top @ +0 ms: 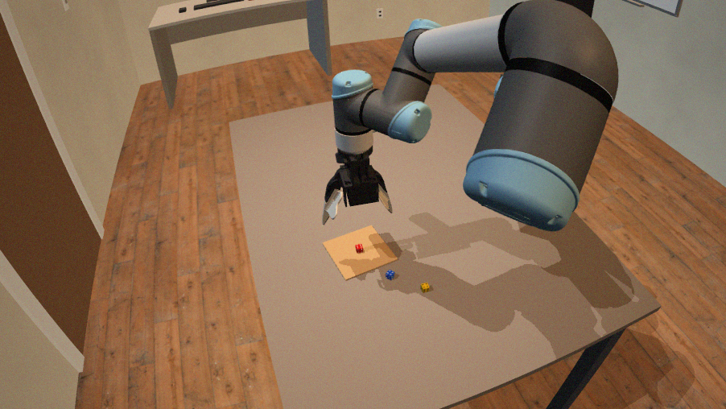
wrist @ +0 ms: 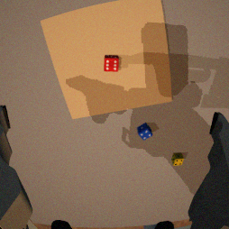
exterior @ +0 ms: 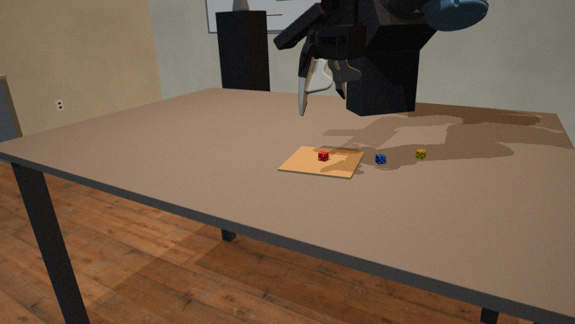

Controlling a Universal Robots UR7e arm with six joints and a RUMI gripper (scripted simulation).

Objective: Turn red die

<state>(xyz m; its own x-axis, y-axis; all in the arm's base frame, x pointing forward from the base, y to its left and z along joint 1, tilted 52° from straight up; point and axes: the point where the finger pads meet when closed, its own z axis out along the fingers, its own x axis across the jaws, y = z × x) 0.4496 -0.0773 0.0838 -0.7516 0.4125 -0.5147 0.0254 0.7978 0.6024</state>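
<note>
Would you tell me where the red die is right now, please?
In the top view the red die sits on the mat, well inside its edges, up-left of the blue die; the open gripper hangs above it.

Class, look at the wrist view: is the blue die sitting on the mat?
No, the blue die rests on the table beside the mat, off its edge.

Place: an office-like room, or a room in a home.
Floor: wood planks run under all the furniture.
Walls: plain cream and pale green, with a socket low on one of them.
Desk: a pale desk stands against the far wall, with a keyboard on it.
Whiteboard: a board hangs on the wall behind a dark pedestal.
Table: a large brown table on dark legs fills the middle.
</note>
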